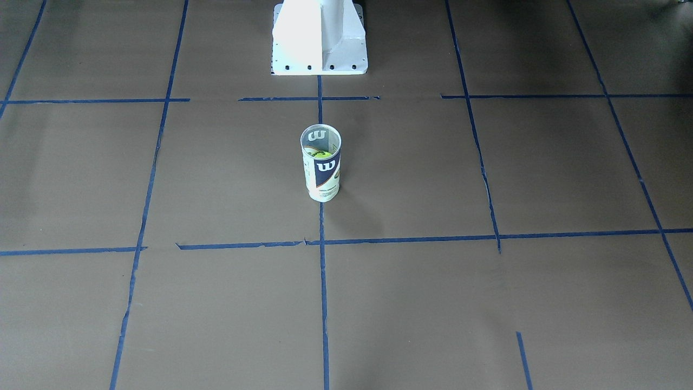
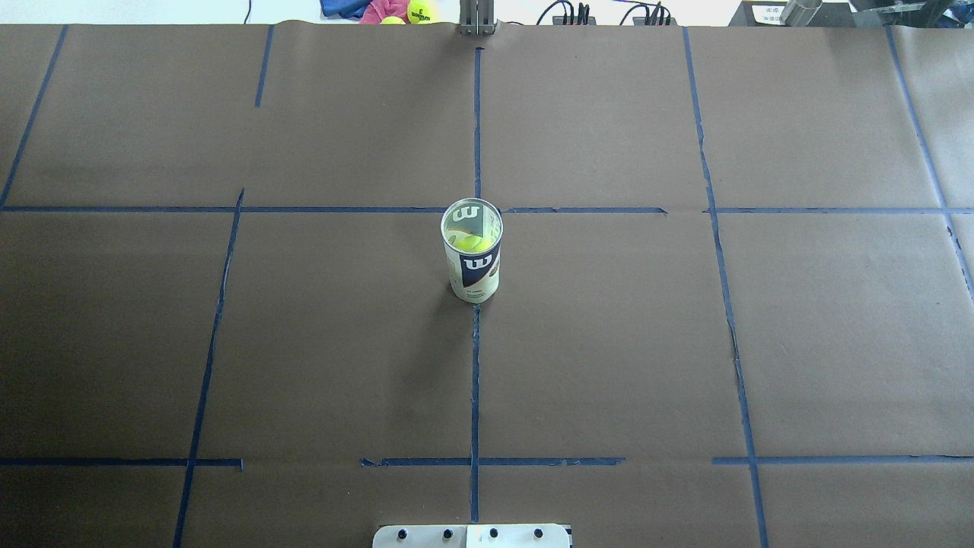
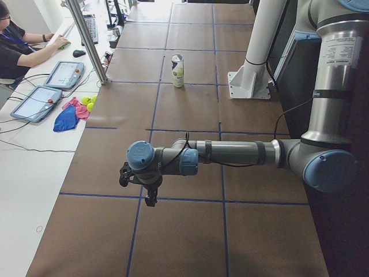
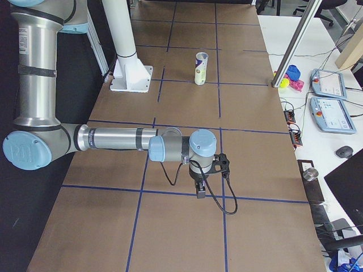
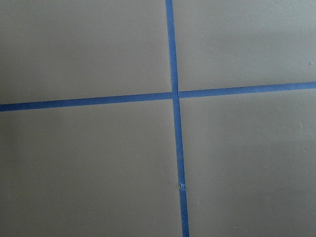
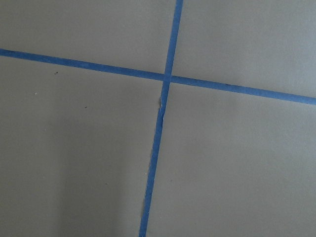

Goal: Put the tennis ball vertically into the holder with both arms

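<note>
The desk (image 2: 609,342) is plain brown, crossed by a grid of dark blue tape lines (image 2: 475,380). The holder (image 2: 472,262) is clear, with a white and navy label bearing a white W. The tennis ball (image 2: 468,243) is yellow-green. The left arm (image 3: 230,153) and right arm (image 4: 113,137) are silver-grey with light-blue caps. The left end effector (image 3: 151,199) and right end effector (image 4: 199,191) are black, and the pedestal (image 1: 319,38) is white

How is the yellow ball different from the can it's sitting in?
The tennis ball is round and yellow-green; the holder is a tall tube, clear with a white and navy label. The tennis ball is smaller and sits inside; the holder stands upright around it, open on top. Both are at the middle of the table.
</note>
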